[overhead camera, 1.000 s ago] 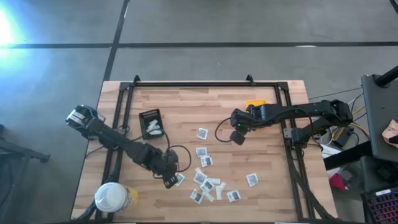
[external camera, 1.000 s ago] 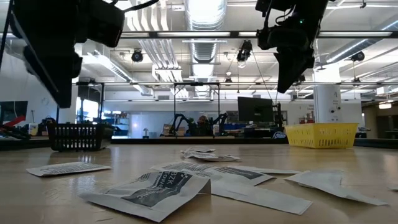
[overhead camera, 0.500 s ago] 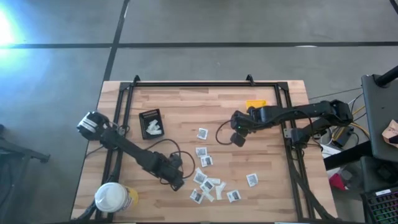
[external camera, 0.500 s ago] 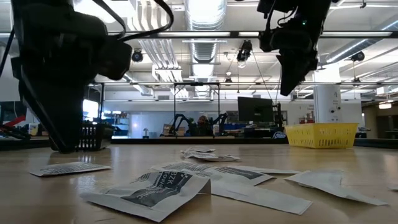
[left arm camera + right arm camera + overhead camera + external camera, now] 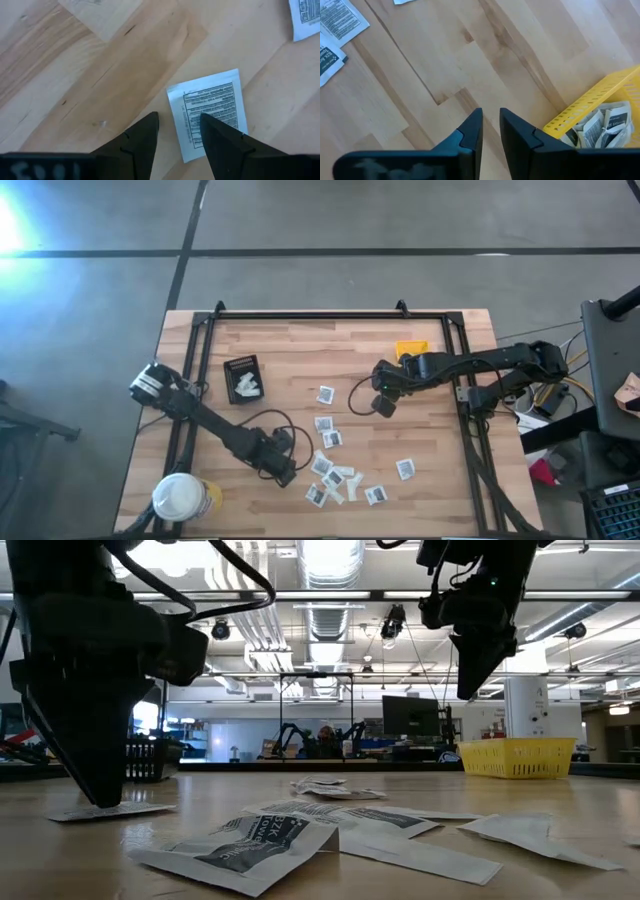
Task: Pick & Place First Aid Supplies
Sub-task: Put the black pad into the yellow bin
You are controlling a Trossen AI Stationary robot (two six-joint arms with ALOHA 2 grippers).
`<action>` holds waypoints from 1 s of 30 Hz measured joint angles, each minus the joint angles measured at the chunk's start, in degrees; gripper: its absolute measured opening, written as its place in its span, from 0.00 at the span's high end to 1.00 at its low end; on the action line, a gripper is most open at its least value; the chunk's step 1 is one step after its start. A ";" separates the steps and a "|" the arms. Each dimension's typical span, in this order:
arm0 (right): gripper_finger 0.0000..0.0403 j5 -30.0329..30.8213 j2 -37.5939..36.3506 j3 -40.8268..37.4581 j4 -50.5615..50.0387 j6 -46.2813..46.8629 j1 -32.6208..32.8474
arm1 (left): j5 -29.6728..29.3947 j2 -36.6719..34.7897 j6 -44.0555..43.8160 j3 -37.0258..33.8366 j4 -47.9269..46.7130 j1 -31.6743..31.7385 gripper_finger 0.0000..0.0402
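The first aid supplies, small white packets (image 5: 330,470) with dark print, lie flat and scattered over the table's near middle. My left gripper (image 5: 180,122) is open and points down, low over the leftmost packet (image 5: 212,107). One finger stands over bare wood and the other over the packet's edge. My right gripper (image 5: 491,117) hangs higher over bare wood beside the yellow bin (image 5: 600,107). Its fingers stand a narrow gap apart with nothing between them. In the low view the left gripper (image 5: 95,795) reaches almost down to that packet (image 5: 115,810). My left gripper comes from above with its fingers astride the packet's one edge (image 5: 175,107). Whether a fingertip (image 5: 212,127) touches the packet or the table I cannot tell. The packet lies flat on the wood.
The yellow bin (image 5: 411,348) at the far right holds several packets (image 5: 605,125). A black tray (image 5: 243,378) with white pieces sits at the far left. A white-lidded yellow tub (image 5: 182,498) stands at the near left corner. Black rails (image 5: 330,313) frame the table.
My left gripper has come down toward the table over the leftmost packet, shifting slightly toward the table's right edge and turning a little. It has stayed open. The packets have not moved.
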 joint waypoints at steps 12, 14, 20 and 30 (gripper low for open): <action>0.84 0.02 0.00 -0.02 0.26 -0.01 0.00 | -0.73 1.32 -0.33 -0.01 -2.87 -0.13 0.74; 0.83 0.02 0.00 -0.02 0.31 -0.01 0.00 | -0.78 1.32 0.19 -0.05 -3.03 -0.13 0.79; 0.82 0.04 0.00 -0.02 0.53 0.00 0.00 | -0.78 1.37 1.10 -0.14 -3.22 -0.13 0.93; 0.85 0.07 0.00 -0.02 0.94 -0.01 1.26 | -1.58 -0.24 4.14 0.52 -3.58 -0.23 0.99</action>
